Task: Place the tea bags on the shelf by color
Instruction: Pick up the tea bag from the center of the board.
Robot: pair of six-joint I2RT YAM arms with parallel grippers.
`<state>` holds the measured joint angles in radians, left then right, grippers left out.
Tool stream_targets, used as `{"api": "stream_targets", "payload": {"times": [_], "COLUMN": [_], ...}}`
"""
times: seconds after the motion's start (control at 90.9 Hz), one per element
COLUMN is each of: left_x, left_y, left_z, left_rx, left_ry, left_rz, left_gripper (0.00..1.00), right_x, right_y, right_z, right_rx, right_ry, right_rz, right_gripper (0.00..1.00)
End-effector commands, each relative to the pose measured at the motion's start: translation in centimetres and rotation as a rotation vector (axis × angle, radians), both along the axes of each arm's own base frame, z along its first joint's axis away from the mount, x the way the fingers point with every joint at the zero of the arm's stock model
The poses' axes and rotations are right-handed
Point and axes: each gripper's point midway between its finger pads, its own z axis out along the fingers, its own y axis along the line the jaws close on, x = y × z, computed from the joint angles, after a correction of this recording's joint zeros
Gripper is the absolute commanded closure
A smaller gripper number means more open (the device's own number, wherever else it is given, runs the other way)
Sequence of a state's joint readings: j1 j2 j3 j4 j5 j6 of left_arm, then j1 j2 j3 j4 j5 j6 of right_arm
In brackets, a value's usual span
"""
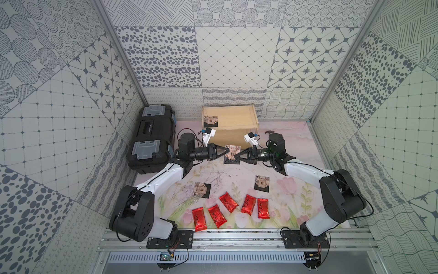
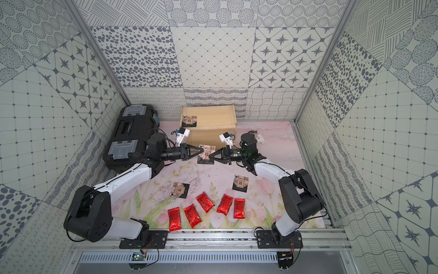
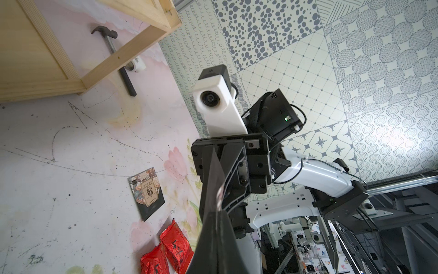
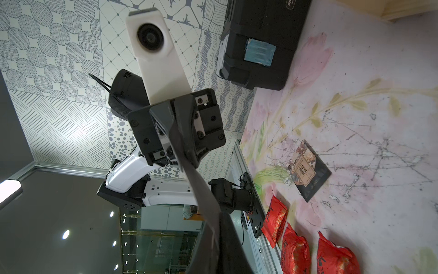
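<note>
One black tea bag hangs above the table in front of the pale wooden shelf. My left gripper is shut on its left edge. From the opposite side, my right gripper is just starting to open at its right edge. Both wrist views show this tea bag edge-on. Another black tea bag lies on the shelf's top at the left. Two black ones lie on the table. Several red tea bags sit in a row near the front edge.
A black toolbox with grey latches stands left of the shelf, close behind the left arm. A hammer lies on the table to the right of the shelf. The enclosure walls close in the table on three sides.
</note>
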<state>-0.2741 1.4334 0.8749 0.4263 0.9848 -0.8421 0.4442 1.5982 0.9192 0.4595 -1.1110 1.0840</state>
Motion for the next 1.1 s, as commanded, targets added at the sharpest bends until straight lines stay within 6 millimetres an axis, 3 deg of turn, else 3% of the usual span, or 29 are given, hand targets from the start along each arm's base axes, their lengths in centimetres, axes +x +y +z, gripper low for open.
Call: {"api": "stream_targets", "payload": {"times": [0.0,0.198,0.473,0.814,1.089], "left_x": [-0.2,-0.3,0.1,0.9,1.0], "left_y": [0.2,0.4,0.5,0.4,0.6], "left_z": [0.3,0.4,0.1,0.2,0.2], "left_rx": [0.007,0.014,0.020,-0.039,-0.052], "left_ry": [-0.062,-0.069,-0.061,-0.015,-0.018], "left_rz": [-0.001,0.012,0.031,0.061,0.087], "left_gripper": [1.00,1.00,1.00,1.00,1.00], "right_x": [0.3,0.8,0.6,0.4,0.3], "right_y": [-0.3,-1.1,-1.2,-0.7,-0.6], "right_z": [1.1,1.3,1.8,2.3,2.3], "right_rx": [0.008,0.005,0.013,0.025,0.031], "right_ry": [-0.055,-0.060,-0.074,-0.097,-0.090], "right_rz": [-0.034,-0.053,-0.058,-0.069,-0.075], "right_gripper": [0.84,0.81,0.91,0.95,0.85]}}
